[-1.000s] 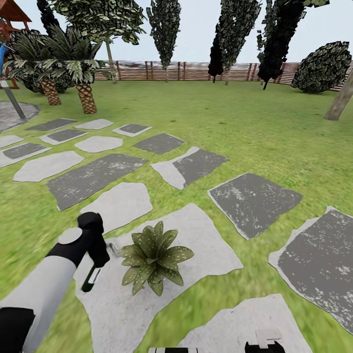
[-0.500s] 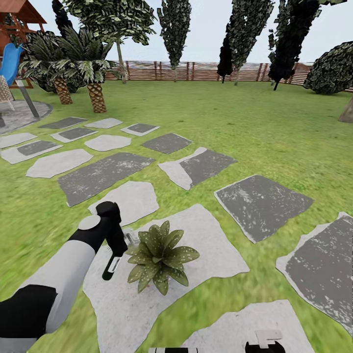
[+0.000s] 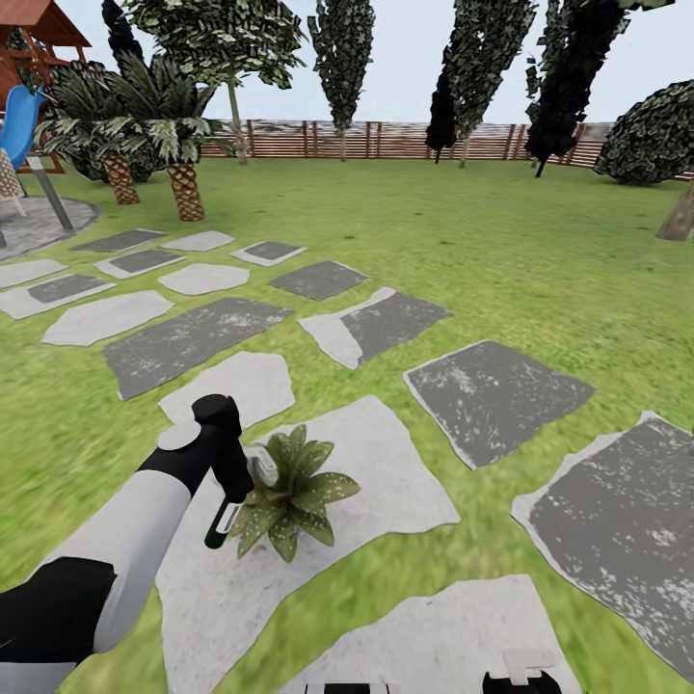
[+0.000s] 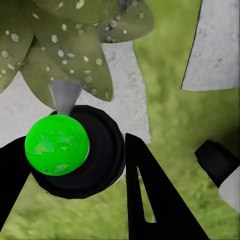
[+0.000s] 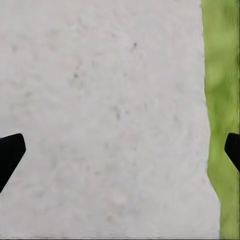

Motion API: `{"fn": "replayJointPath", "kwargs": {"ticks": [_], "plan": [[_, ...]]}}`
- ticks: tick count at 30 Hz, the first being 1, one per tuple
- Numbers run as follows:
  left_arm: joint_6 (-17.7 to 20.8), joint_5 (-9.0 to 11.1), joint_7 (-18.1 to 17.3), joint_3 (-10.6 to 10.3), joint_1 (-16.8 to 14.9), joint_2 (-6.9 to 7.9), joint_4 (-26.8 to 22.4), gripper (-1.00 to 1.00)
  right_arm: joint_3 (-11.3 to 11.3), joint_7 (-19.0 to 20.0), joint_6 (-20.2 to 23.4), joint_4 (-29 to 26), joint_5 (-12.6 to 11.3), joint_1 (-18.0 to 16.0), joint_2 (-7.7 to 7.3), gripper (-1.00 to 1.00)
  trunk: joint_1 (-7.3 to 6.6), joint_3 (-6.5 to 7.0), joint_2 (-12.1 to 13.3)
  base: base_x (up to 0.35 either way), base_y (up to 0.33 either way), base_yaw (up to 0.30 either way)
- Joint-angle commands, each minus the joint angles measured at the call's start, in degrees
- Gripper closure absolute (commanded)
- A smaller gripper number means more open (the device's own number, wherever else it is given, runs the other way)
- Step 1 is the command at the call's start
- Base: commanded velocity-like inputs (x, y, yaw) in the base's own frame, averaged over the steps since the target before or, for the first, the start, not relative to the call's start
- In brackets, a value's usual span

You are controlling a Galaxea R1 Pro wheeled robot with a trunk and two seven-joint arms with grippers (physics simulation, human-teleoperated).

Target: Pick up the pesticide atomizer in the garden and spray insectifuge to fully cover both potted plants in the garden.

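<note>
A potted plant [image 3: 291,493], a low rosette of speckled green leaves, sits on a pale stepping stone [image 3: 376,472] in the garden lawn. My left gripper [image 3: 229,474] is shut on the pesticide atomizer [image 3: 222,522]. The dark bottle hangs down and its white trigger head [image 3: 262,467] touches the plant's left leaves. In the left wrist view the black fingers [image 4: 150,200] clamp the atomizer [image 4: 102,160], with the plant's speckled leaves [image 4: 75,55] just beyond it. My right gripper [image 5: 120,155] is open over a pale stone [image 5: 100,100], with nothing between its fingers.
Grey and white stepping stones [image 3: 496,395] run across the lawn to a gravel patio [image 3: 34,220] at the far left. There stand a grey post [image 3: 50,193], a blue slide [image 3: 17,125] and two palms [image 3: 183,183]. A brown slatted fence [image 3: 386,140] and tall trees close the back.
My left arm has carried the atomizer right and upward, so its white head now meets the plant's leaves. The whole view has also shifted a little.
</note>
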Motion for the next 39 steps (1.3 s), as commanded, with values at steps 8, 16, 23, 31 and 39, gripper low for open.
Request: {"fn": "replayJointPath", "kwargs": {"ticks": [8, 16, 23, 31, 39], "plan": [[0.6, -0.3, -0.5, -0.2, 0.0, 0.04, -0.1, 1.0, 0.2, -0.3, 0.1, 0.1, 0.5, 0.0, 0.08, -1.0, -0.03, -0.05, 0.0, -0.191, -0.237, 0.002], [0.7, -0.2, -0.5, -0.3, 0.6, 0.26, -0.1, 1.0, 0.2, -0.3, 0.0, 0.1, 0.5, 0.0, 0.25, -1.0, -0.03, -0.05, 0.0, -0.202, -0.229, 0.225], [0.8, 0.3, -0.5, 0.2, 1.7, -0.06, -0.1, 1.0, 0.2, -0.3, 0.0, 0.1, 0.5, 0.0, 0.18, -1.0, -0.03, -0.05, 0.0, -0.212, -0.22, 0.278], [0.4, 1.1, -0.5, 0.6, 9.3, -0.17, -1.1, 1.0, 0.2, 0.0, 0.0, 0.1, 0.5, 0.0, 0.19, -1.0, -0.03, -0.05, 0.0, -0.233, -0.198, 0.279], [-5.0, 17.5, 11.3, 2.4, 17.0, 0.72, -2.7, 1.0, 0.7, 1.5, 0.0, -0.7, 0.7, 0.0, 0.12, -1.0, -0.03, -0.05, 0.0, -0.215, -0.169, 0.095]]}}
